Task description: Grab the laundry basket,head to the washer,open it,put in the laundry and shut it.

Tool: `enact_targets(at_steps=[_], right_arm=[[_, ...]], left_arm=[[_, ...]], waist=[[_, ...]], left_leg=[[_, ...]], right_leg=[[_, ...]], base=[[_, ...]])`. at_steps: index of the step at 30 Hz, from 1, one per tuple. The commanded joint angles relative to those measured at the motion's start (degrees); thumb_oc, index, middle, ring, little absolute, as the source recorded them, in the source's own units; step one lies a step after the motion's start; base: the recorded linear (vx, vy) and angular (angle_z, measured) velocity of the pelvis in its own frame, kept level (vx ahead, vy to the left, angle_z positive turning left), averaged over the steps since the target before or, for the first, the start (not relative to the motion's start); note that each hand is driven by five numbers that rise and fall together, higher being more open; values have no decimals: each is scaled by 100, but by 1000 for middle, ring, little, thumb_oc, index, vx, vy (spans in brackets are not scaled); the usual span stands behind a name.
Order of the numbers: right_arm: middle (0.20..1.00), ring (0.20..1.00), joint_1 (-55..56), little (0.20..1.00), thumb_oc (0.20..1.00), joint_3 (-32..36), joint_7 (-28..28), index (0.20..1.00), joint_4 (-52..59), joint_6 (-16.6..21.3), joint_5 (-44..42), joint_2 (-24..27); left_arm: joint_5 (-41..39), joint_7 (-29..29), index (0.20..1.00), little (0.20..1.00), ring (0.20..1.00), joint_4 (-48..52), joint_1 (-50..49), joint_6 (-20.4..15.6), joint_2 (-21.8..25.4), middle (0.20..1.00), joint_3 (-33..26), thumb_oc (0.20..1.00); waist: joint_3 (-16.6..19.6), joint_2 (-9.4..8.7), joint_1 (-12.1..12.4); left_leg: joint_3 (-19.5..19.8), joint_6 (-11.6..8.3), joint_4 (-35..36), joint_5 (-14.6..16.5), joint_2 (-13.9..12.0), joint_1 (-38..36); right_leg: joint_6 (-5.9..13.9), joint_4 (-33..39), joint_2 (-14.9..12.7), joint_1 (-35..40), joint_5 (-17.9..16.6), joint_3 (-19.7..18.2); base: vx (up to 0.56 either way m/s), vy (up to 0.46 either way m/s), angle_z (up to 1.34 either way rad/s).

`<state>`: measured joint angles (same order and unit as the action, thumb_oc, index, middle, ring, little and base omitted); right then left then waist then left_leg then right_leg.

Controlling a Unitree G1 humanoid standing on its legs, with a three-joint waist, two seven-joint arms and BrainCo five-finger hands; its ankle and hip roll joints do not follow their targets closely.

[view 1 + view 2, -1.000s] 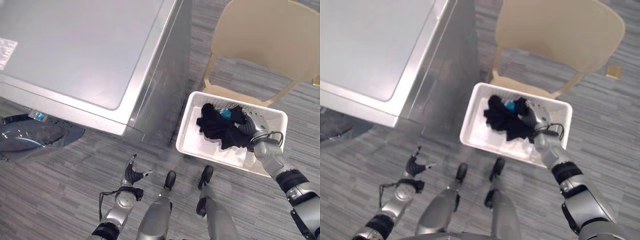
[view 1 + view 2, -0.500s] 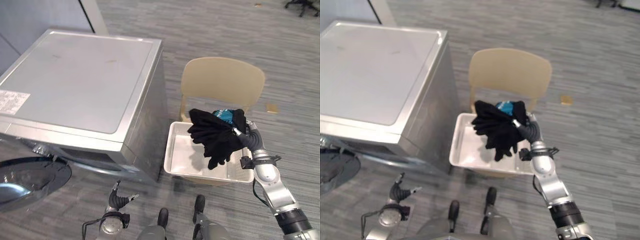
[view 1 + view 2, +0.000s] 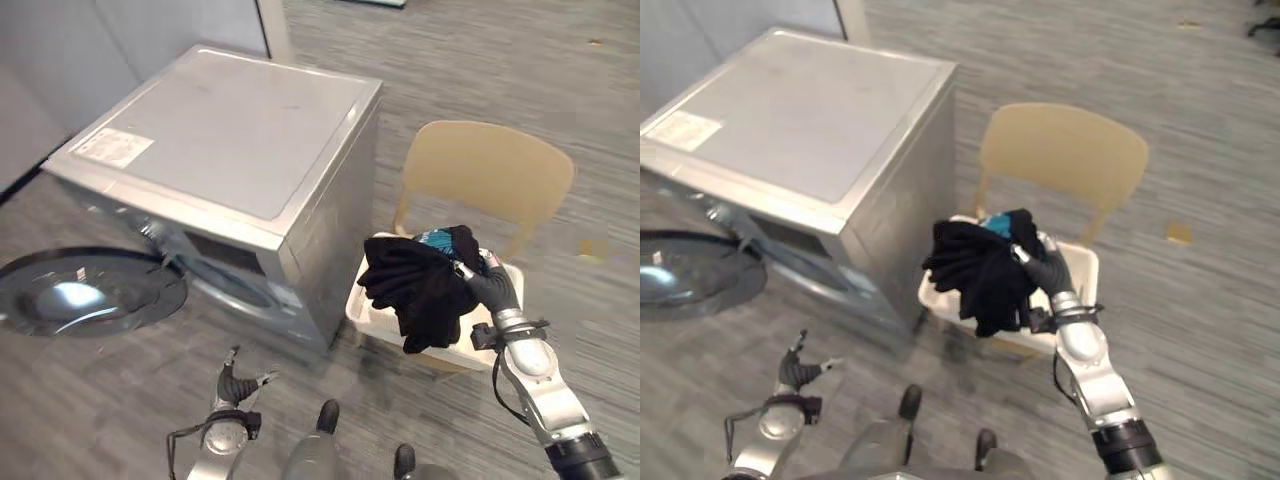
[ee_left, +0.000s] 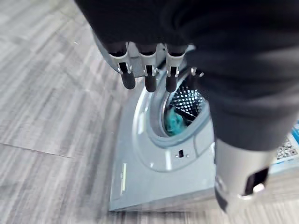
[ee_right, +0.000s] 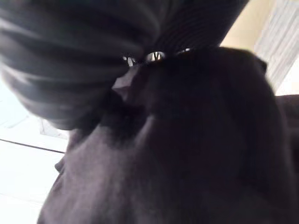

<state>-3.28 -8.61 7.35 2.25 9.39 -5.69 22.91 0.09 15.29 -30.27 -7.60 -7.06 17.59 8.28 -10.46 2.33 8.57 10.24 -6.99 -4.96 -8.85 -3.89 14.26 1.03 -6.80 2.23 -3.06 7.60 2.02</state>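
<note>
My right hand (image 3: 490, 290) is shut on a bundle of black laundry (image 3: 415, 290) with a teal piece at its top, held just above the white laundry basket (image 3: 366, 316). The basket rests on the seat of a beige chair (image 3: 490, 170). Dark cloth (image 5: 187, 140) lies close against the hand in the right wrist view. Left of the chair stands the silver washer (image 3: 230, 130), its round door (image 3: 85, 292) swung open. In the left wrist view the drum opening (image 4: 184, 105) holds something teal (image 4: 175, 125). Well above the floor in front of the washer, my left hand (image 3: 235, 385) is open and holds nothing.
The washer's right side stands close to the chair and basket, with a narrow gap between them. Grey striped carpet (image 3: 480, 70) spreads all around. A grey wall (image 3: 60, 70) runs behind the washer at the upper left.
The camera has shifted, bringing the washer's open door into view. My right hand has lifted the black laundry up out of the basket. The left hand stays open.
</note>
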Motion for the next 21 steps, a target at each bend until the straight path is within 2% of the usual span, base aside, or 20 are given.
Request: enact_targets(at_steps=[1, 3, 4, 5, 6, 7, 8, 9, 12, 15, 18, 21], right_arm=[[200, 200, -274, 200, 200, 181, 127, 200, 747, 467, -154, 89], [200, 200, -333, 200, 200, 192, 112, 200, 811, 442, -189, 154], [200, 200, -335, 200, 200, 192, 112, 200, 812, 442, -190, 155], [200, 200, -355, 200, 200, 143, -10, 200, 945, 444, -273, 247], [200, 200, -390, 200, 200, 112, -107, 200, 1016, 469, -319, 319], [200, 200, -390, 200, 200, 112, -107, 200, 1016, 470, -319, 319], [200, 200, -436, 200, 200, 55, -252, 200, 1136, 467, -390, 400], [200, 200, -445, 200, 200, 12, -314, 200, 1205, 484, -414, 404], [200, 200, -555, 200, 200, -207, -572, 200, 1392, 497, -493, 354], [200, 200, -839, 200, 200, -601, -765, 200, 1406, 446, -696, 266], [200, 200, -1309, 200, 200, -1270, -933, 200, 1277, 326, -930, 88], [200, 200, -1656, 200, 200, -1593, -966, 200, 1154, 274, -1001, -38]], left_arm=[[-239, 68, 1000, 1000, 1000, 773, 173, -296, 362, 1000, -130, 1000], [-157, 2, 1000, 1000, 1000, 1108, 237, -359, 406, 1000, -51, 1000], [-157, 1, 1000, 1000, 1000, 1113, 236, -356, 405, 1000, -53, 1000], [-100, -135, 1000, 1000, 1000, 1486, 281, -475, 496, 1000, 52, 1000], [-98, -184, 1000, 1000, 1000, 1653, 333, -528, 525, 1000, 125, 1000], [-98, -184, 1000, 1000, 1000, 1653, 333, -528, 525, 1000, 125, 1000], [-49, -315, 1000, 1000, 1000, 1985, 389, -611, 626, 1000, 281, 1000], [17, -355, 1000, 1000, 1000, 2173, 397, -627, 668, 1000, 390, 1000], [157, -504, 1000, 1000, 1000, 2539, 459, -681, 717, 1000, 642, 1000], [261, -586, 1000, 1000, 1000, 2810, 709, -711, 801, 1000, 905, 1000], [528, -629, 1000, 1000, 1000, 2939, 1215, -709, 841, 1000, 1339, 1000], [634, -554, 1000, 1000, 1000, 2976, 1626, -706, 825, 1000, 1613, 1000]], waist=[[-110, -408, -28], [-99, -470, -206], [-88, -459, -213], [-45, -563, -327], [-10, -624, -426], [-5, -623, -431], [87, -675, -555], [145, -667, -644], [344, -570, -745], [412, -633, -720], [554, -695, -648], [596, -726, -620]], left_leg=[[-643, 85, 527, -160, 403, 655], [-1237, 306, 157, 181, 264, 487], [-1226, 307, 143, 177, 257, 514], [-1401, 384, -298, 576, 233, 277], [-1431, 405, -586, 874, 254, 192], [-1426, 405, -590, 874, 254, 200], [-1531, 409, -774, 1268, 177, -247], [-1621, 396, -626, 1362, 98, -577], [-1605, 361, 173, 1203, 100, -1034], [-1492, 371, 433, 1160, 188, -1145], [-1578, 415, 813, 1095, 232, -1418], [-1589, 443, 972, 1052, 268, -1518]], right_leg=[[142, 359, -28, 431, 313, 124], [197, 364, -211, 244, 149, 531], [197, 372, -201, 231, 132, 540], [188, 461, -394, 164, -1, 865], [170, 482, -497, 103, -106, 996], [170, 484, -496, 100, -107, 1001], [164, 561, -609, 94, -178, 1207], [183, 604, -625, 93, -220, 1279], [282, 701, -577, 117, -349, 1407], [329, 762, -587, 208, -436, 1390], [399, 788, -586, 304, -481, 1359], [448, 798, -590, 317, -535, 1305]], base=[[-445, -36, 138], [-415, -25, 117], [-308, 9, 115], [-273, 20, 86], [-267, 18, 54], [-154, 32, 106], [-89, 66, 124], [-63, 109, 148], [15, 152, 65], [9, 131, 14], [8, 117, -2], [-11, 73, -5]])
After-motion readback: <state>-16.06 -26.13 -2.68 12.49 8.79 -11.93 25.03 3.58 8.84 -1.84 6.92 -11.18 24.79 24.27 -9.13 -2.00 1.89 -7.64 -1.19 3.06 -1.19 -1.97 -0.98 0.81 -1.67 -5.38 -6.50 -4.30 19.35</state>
